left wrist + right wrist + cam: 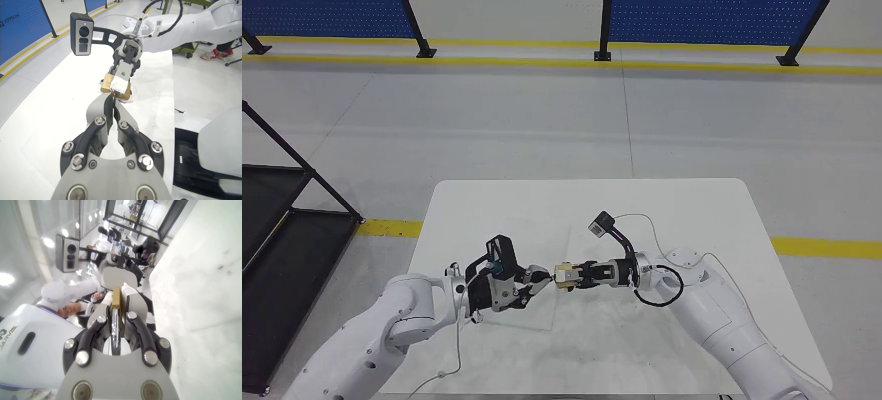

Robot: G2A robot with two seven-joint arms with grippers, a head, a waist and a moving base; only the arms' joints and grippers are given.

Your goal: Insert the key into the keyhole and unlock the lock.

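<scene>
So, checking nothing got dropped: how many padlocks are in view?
1. The padlock is clamped in the right gripper over the table, with the shut left gripper at its free end. Another could be hidden behind the arms.

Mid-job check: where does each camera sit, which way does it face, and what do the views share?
Top view: above the arms, looking down at the table; left gripper and right gripper meet over its middle.
Left wrist view: on the left wrist, looking along its own shut fingers to the padlock in the right gripper.
Right wrist view: on the right wrist, looking along its own fingers, clamped on the padlock, toward the left arm.
Shared: all three show the padlock.
</scene>
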